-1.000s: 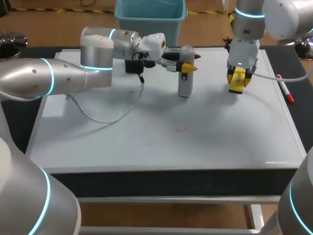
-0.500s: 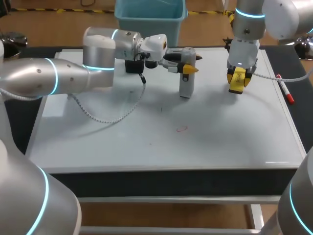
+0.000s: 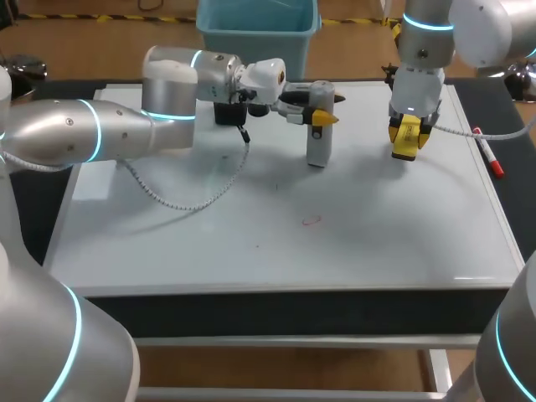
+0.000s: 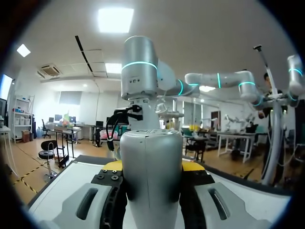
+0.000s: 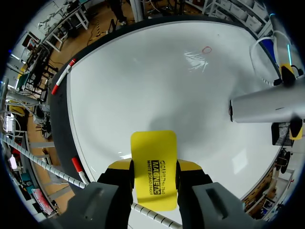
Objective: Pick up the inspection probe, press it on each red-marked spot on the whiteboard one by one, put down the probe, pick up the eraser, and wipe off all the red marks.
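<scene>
- Head view: the whiteboard (image 3: 167, 243) covers nearly the whole table, with a dark border along its sides.
- One small red mark (image 3: 311, 221) lies near the board's middle. A fainter speck nearer the front edge is too small to identify.
- The left gripper (image 3: 322, 115) is clamped across the upper part of the inspection probe (image 3: 318, 142), a grey cylinder held upright at the far middle of the board. I cannot tell whether its lower end touches the surface.
- The right gripper (image 3: 406, 138) hangs over the far right of the board, its fingers closed on the yellow eraser (image 3: 405, 144).
- A red marker (image 3: 488, 152) lies on the right border. A white coiled cable (image 3: 188, 201) trails over the board under the left arm, which partly hides a black box (image 3: 228, 113).
- Left wrist view: the probe fills the gap between the fingers, with a yellow tip pressed to each side. It blocks most of the board ahead, and the right arm rises behind it.
- Right wrist view: the eraser is gripped flat between the two fingers and juts out over the board. The red mark shows far ahead, and the probe with the left gripper's yellow tips is off to one side. A second red marker (image 5: 78, 167) sits on the border, partly cut off.
</scene>
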Action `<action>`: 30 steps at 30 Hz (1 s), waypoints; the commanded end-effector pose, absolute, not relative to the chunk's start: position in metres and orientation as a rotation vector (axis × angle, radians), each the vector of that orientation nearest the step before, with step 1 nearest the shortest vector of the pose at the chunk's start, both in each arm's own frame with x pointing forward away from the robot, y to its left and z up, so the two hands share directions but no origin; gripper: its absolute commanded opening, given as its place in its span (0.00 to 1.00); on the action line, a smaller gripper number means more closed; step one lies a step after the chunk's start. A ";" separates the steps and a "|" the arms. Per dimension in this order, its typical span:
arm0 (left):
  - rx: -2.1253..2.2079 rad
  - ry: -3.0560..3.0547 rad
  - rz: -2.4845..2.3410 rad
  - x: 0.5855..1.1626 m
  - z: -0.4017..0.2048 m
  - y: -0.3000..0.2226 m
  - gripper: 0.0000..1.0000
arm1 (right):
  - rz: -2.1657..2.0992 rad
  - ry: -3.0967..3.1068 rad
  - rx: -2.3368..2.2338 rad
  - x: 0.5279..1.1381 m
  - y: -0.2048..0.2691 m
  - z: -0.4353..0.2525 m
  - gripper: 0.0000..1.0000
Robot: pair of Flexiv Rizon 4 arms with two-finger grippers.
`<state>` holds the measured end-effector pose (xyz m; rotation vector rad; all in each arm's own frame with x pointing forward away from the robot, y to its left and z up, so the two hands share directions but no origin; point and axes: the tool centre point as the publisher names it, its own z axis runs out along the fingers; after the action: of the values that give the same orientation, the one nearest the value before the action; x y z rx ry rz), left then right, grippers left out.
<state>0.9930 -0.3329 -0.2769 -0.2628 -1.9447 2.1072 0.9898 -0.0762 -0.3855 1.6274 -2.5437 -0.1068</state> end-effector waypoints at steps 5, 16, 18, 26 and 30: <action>-0.270 -1.940 2.105 0.994 -0.278 -0.333 0.00 | -0.105 -2.540 1.629 0.990 -0.077 -0.385 0.00; -0.271 -1.942 2.100 0.991 -0.277 -0.333 0.00 | -0.105 -2.540 1.629 0.990 -0.077 -0.385 0.00; -0.268 -1.942 2.102 0.989 -0.274 -0.332 0.00 | -0.105 -2.540 1.629 0.990 -0.077 -0.385 0.00; -0.258 -1.964 2.145 0.988 -0.251 -0.315 0.00 | -0.105 -2.540 1.629 0.990 -0.077 -0.385 0.00; -0.234 -1.996 2.172 0.990 -0.241 -0.294 0.00 | -0.105 -2.540 1.629 0.990 -0.077 -0.385 0.00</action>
<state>1.0027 -0.3135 -0.2558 -0.2711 -1.9397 2.1632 0.9898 -0.0762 -0.3855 1.6275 -2.5437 -0.1068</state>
